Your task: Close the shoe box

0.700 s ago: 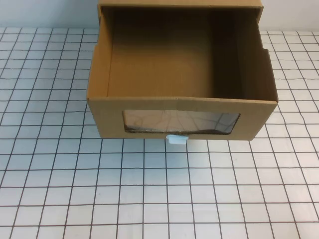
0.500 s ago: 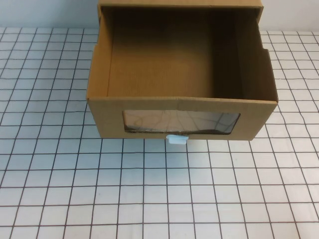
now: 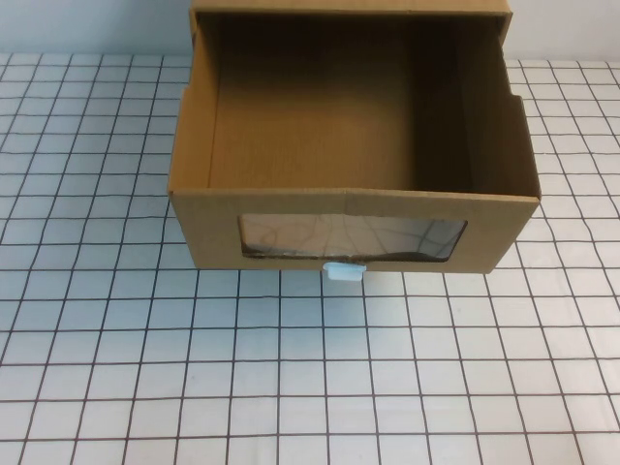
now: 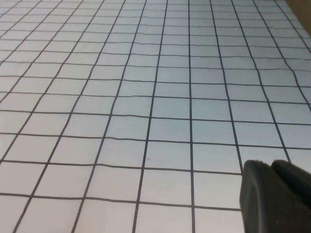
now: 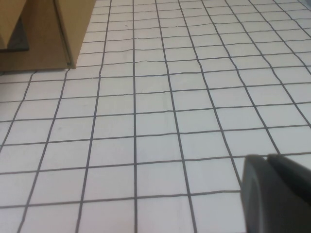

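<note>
The shoe box [image 3: 354, 228] is a brown cardboard drawer-style box at the far middle of the table. Its drawer is pulled out toward me and is empty inside. The front has a wide clear window [image 3: 352, 238] with a small white pull tab [image 3: 344, 272] below it. Neither arm shows in the high view. My left gripper [image 4: 271, 164] hangs shut and empty over bare gridded table. My right gripper [image 5: 266, 158] is shut and empty too, over the table and well apart from a corner of the box [image 5: 48, 34].
The table [image 3: 310, 387] is white with a dark grid and runs wide in front of the box and on both sides. The outer sleeve of the box [image 3: 349, 8] stands at the far edge against a pale wall.
</note>
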